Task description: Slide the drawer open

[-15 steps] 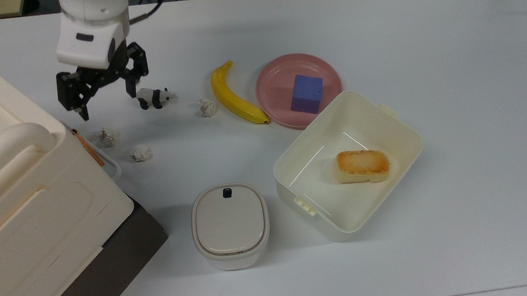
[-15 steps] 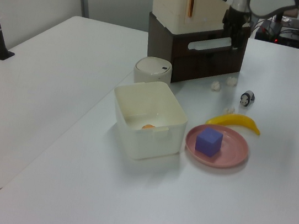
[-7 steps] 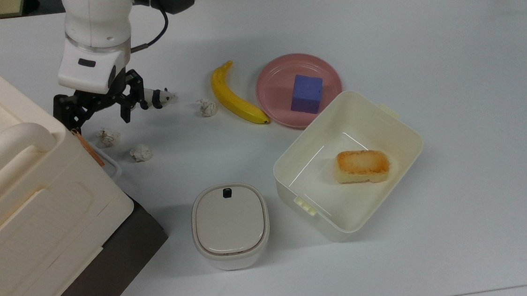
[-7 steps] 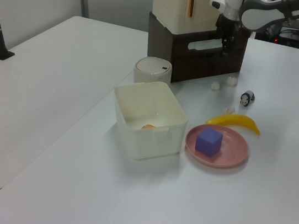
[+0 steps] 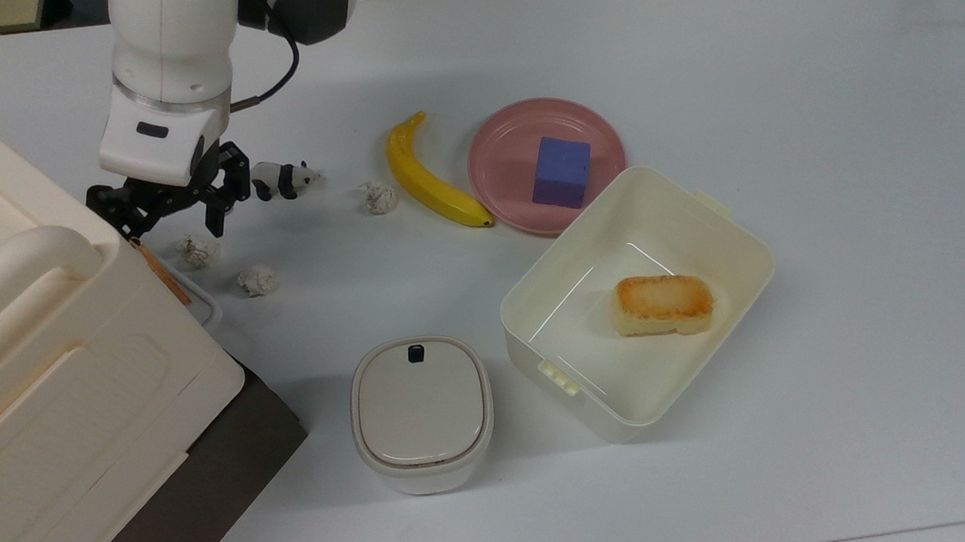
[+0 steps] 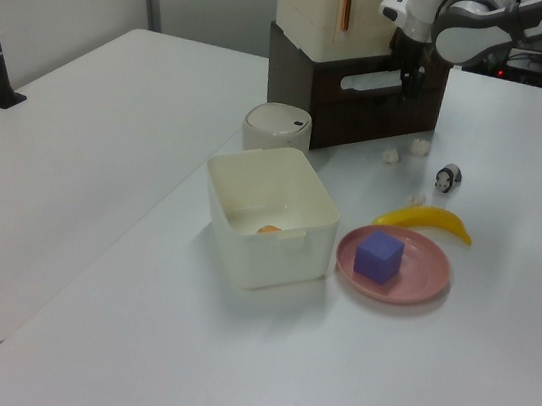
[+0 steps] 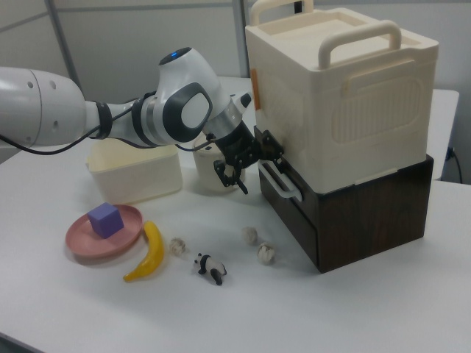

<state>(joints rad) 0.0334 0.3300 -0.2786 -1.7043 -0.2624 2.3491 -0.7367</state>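
Over the last second the open black two-finger gripper (image 7: pixel 250 163) descended to the white loop handle (image 7: pixel 280 179) of the shut dark-brown-fronted wooden drawer (image 7: pixel 294 213) under the cream plastic cabinet (image 7: pixel 338 95); grasp next, likely.

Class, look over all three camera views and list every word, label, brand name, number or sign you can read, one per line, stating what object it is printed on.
None: no readable word, number, brand or sign appears on anything here.
The cream cabinet carries an orange strip on its corner, but no text can be made out on it.
The lidded tub has a small dark mark on its lid, with no lettering legible.
The arm shows a blue light, not writing.
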